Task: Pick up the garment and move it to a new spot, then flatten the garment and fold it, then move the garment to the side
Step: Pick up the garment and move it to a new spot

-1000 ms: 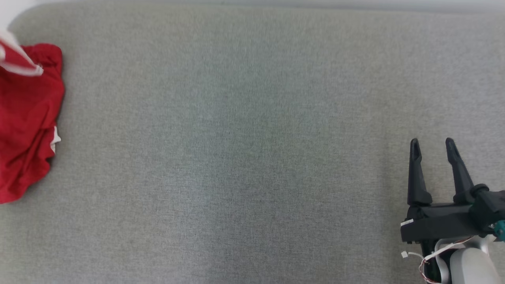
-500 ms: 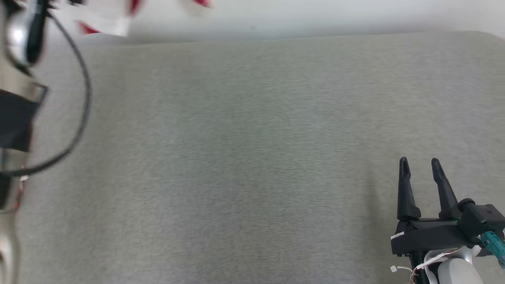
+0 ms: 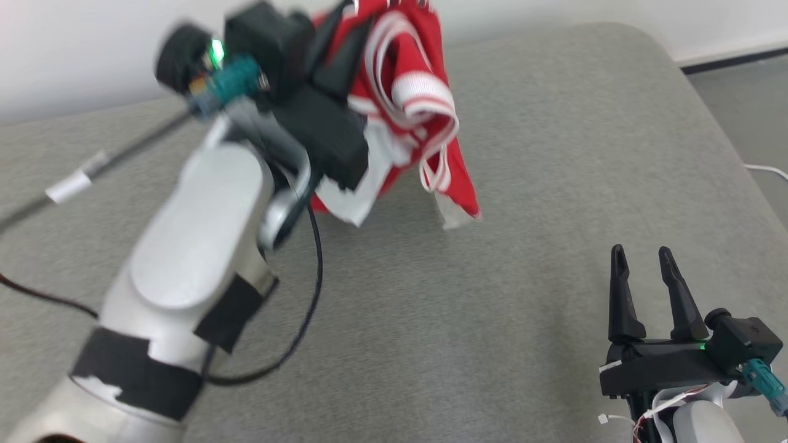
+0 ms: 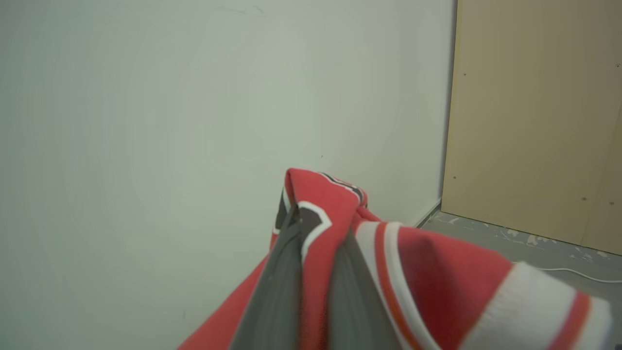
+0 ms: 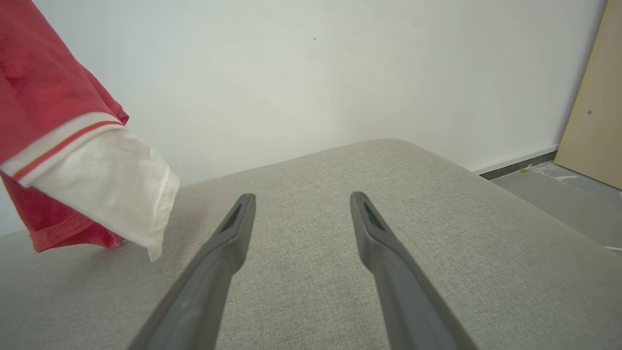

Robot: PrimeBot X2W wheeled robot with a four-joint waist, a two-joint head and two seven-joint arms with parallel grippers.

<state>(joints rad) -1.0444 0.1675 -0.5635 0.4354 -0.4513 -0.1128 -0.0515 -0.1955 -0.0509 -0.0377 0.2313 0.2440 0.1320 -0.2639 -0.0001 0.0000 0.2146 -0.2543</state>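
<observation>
1. The left gripper [image 3: 348, 37] is clamping its two dark fingers together on a fold of the garment [image 3: 418, 92]. In the left wrist view, the left gripper [image 4: 318, 233] is pinching red cloth that is bunching up over and between the fingertips.
2. The garment [image 4: 437, 272] is hanging in the air from that grip, above the far part of the grey upholstered surface [image 3: 523, 307]. It is red, and its white-and-red striped bands are looping down with a white hem dangling lowest. I cannot tell whether that lowest edge is touching the surface.
3. The left wrist is riding high, with the fingers pointing up and away toward the pale wall [image 4: 146, 121]. Behind them, the black wrist housing is carrying a teal connector and a small green light.
4. The silver left forearm [image 3: 197, 246] is slanting up from the lower left of the head view, wrapped in black tape near its base. A black cable [image 3: 308, 307] is looping beside it.
5. The right gripper [image 3: 640, 255] is holding its jaws apart with nothing between them. Its fingers are pointing forward, low over the near right part of the surface and well apart from the garment.
6. In the right wrist view, the right gripper [image 5: 301, 204] is spreading its fingers over bare grey fabric, and the garment [image 5: 43, 82] is hanging at the upper left.
7. Farther out, a wooden panel [image 4: 534, 121] is standing against the wall, and a white cable [image 3: 766, 171] is lying on the floor.
</observation>
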